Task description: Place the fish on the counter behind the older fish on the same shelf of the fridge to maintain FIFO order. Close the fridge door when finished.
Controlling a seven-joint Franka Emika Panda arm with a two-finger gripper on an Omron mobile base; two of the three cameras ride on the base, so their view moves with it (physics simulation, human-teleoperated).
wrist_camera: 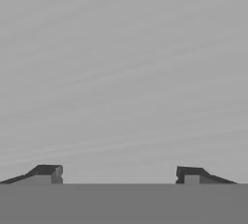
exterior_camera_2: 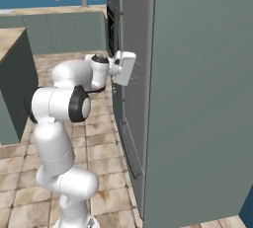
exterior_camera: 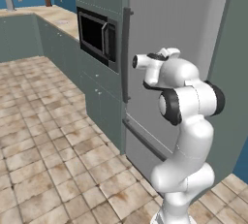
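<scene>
Hand view: gripper spread wide, holding nothing — facing the shut fridge door, fridge contents hidden.

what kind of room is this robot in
A simulated kitchen, by the look of it: a tall grey fridge with its door shut, a built-in black microwave beside it, and a long beige counter over grey-green cabinets.
</scene>
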